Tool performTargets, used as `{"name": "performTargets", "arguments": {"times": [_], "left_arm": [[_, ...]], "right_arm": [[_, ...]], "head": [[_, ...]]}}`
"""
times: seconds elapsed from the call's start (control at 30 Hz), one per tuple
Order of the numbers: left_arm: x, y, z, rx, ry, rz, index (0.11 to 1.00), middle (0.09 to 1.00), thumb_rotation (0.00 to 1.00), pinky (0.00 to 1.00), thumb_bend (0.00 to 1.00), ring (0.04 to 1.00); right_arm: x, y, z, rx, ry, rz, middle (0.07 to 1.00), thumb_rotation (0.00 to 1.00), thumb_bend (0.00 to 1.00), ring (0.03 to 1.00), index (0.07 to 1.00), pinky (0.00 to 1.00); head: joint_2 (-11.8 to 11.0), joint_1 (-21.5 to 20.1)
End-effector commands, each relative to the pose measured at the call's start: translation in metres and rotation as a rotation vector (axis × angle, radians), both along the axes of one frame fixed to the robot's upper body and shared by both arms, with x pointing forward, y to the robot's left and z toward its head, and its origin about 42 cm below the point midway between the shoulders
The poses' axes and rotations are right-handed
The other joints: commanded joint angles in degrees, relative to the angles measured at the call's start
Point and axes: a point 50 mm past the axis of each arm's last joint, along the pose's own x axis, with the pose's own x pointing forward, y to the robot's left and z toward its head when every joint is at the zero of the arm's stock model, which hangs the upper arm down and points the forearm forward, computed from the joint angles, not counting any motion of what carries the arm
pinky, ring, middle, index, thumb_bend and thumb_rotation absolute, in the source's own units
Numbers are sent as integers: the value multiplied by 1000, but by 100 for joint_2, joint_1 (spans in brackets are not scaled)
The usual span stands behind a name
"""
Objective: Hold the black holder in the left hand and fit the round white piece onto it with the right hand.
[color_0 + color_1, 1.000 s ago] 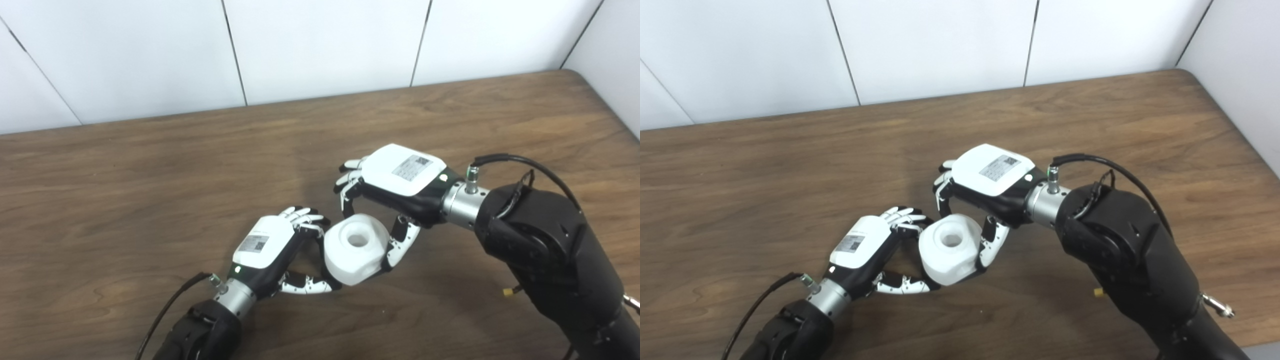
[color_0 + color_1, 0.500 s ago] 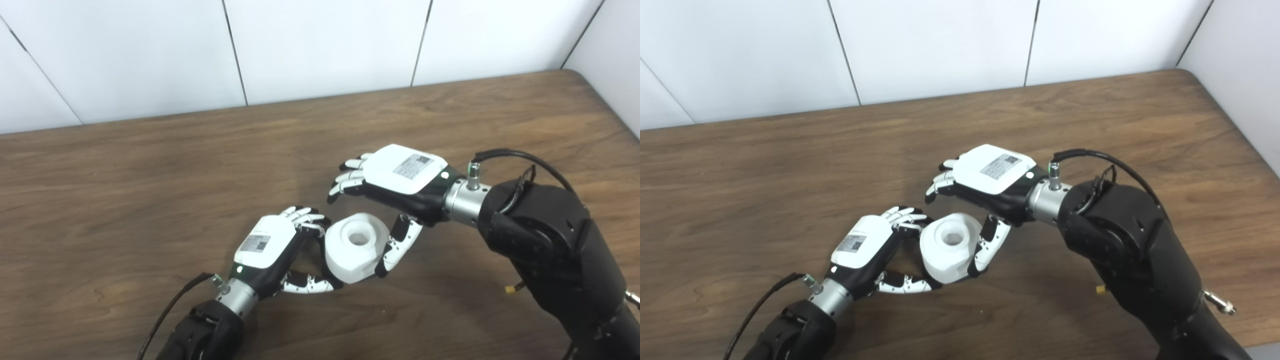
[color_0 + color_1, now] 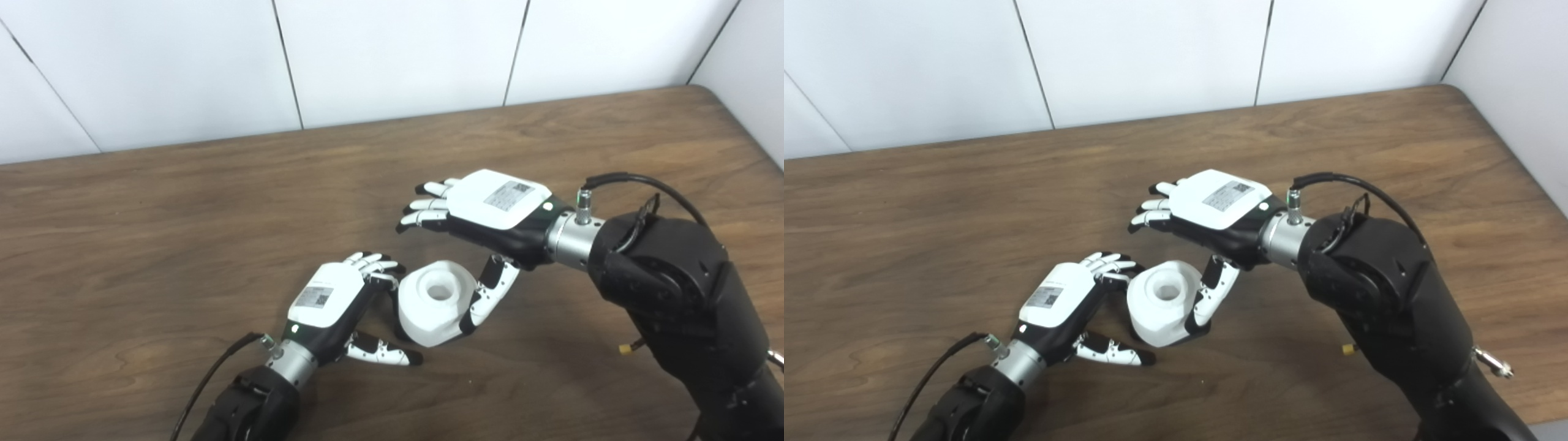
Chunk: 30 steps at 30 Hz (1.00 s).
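Right robot hand has let go since a second ago: fingers that were curled over the far side of the round white piece are now stretched out flat, above and behind it, clear of it. Its thumb hangs down just beside the piece's right flank; touching or a hair off, can't tell. That hand holds nothing, digits spread.

Left robot hand has loosened too. Its thumb, earlier hooked under the piece's near-left edge, now lies straight on the counter, tip just short of the piece. Its fingers are still bent next to the piece's upper left, near or lightly touching. I'd call it spread and not gripping.

White piece itself hasn't moved: standing on the counter between both hands, bore facing up. A dark sliver shows under its lower right edge in the right eye view, probably the black holder, mostly hidden beneath.

My read: piece is already seated on the holder and both hands are releasing, so the fit step looks finished. Seating depth can't be verified from here.
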Motion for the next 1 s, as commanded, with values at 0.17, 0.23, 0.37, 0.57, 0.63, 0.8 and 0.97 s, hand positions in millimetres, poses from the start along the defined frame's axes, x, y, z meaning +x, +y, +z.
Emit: {"name": "performTargets", "arguments": {"times": [0.17,0.23,0.37,0.57,0.63,0.8,0.97], "left_arm": [[-3,12,-5,59,187,-3,810,862,354,918,1000,912],[-2,15,-2,62,197,3,832,867,366,898,1000,914],[-2,21,4,65,198,32,893,878,380,874,1000,910],[-4,33,5,13,180,68,975,877,362,838,1000,880],[-5,37,8,-16,189,84,994,873,367,825,1000,871],[-7,50,19,-98,209,107,1000,871,365,772,1000,869],[-9,66,40,-132,281,131,1000,905,383,791,1000,906]], "right_arm": [[5,-3,21,6,-76,-16,960,417,1000,1000,917,995],[5,-4,21,-1,-80,-19,964,415,1000,1000,919,998],[6,-6,21,-23,-92,-27,973,407,1000,1000,923,1000],[9,-6,16,-38,-82,-29,977,396,1000,1000,930,1000],[10,-6,15,-37,-79,-30,975,400,1000,1000,930,1000],[11,-6,13,-32,-75,-34,973,408,1000,1000,933,995],[15,-5,13,-32,-72,-38,974,407,1000,1000,936,1000]], "head": [[4,65],[4,65],[5,206],[0,285],[0,285],[4,335],[-23,354]]}}
